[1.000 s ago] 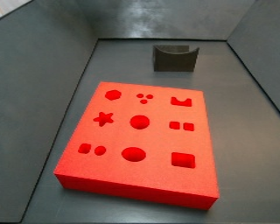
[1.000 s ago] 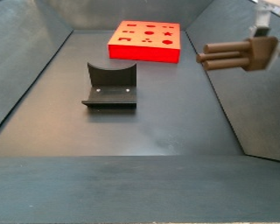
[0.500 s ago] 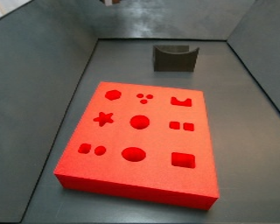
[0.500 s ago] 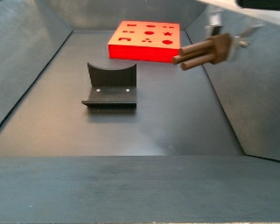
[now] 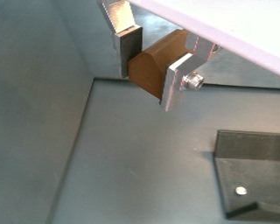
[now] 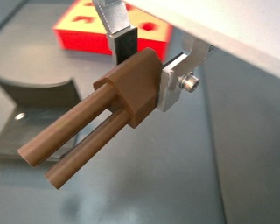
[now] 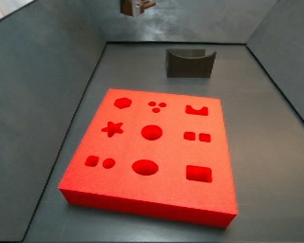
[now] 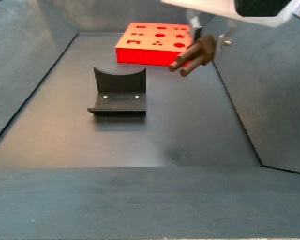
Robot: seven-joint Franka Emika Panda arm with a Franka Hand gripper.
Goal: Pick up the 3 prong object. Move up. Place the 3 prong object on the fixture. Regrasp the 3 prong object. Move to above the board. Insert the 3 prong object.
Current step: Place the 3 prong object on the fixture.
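Brown 3 prong object (image 6: 101, 118) clamped in the gripper (image 6: 149, 66), airborne at upper right of a side view.
Next, I judge: lower it squarely into the fixture (image 8: 117, 91) notch before letting go.

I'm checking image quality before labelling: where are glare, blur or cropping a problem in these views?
In a wrist view the 3 prong object is sharp between the gripper jaws, the board behind soft; in a side view the gripper is cropped at the frame edge; the board looks saturated.
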